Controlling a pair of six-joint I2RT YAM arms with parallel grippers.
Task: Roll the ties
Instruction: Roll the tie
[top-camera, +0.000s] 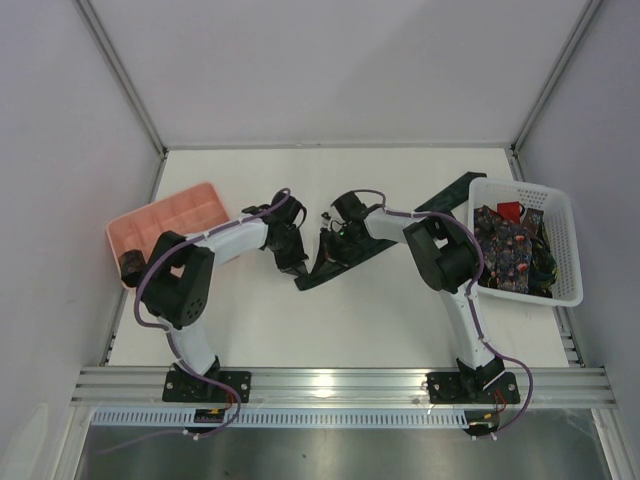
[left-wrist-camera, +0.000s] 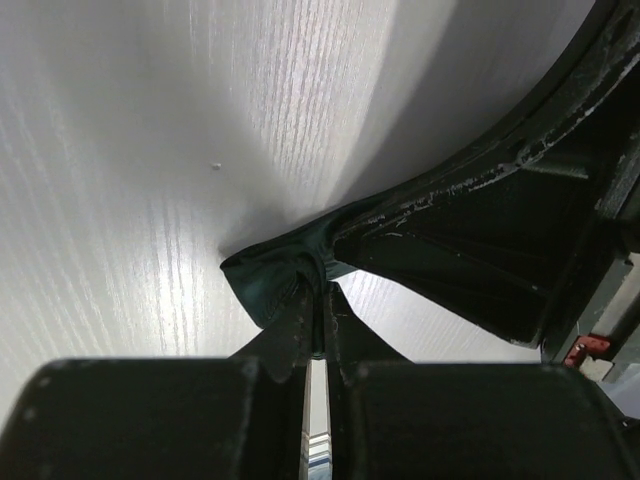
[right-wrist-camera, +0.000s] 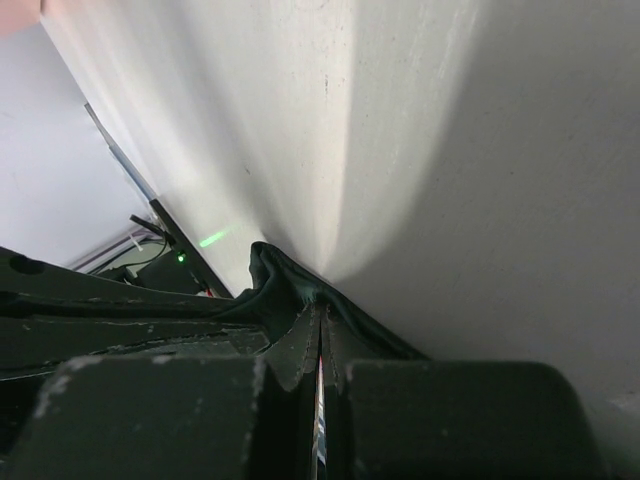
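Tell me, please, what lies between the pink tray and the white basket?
In the top view: the left gripper and the right gripper, both shut on the dark green tie.

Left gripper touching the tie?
Touching. Left wrist view: the left gripper is shut on the tie, with the fabric pinched between its jaws.

We see a dark green tie (left-wrist-camera: 265, 285) on the white counter (top-camera: 400, 310). Basket (top-camera: 566, 245) is white lattice, holding a dark floral-patterned tie (top-camera: 505, 255) and a red tie (top-camera: 508, 211); tray (top-camera: 180, 212) is pink.
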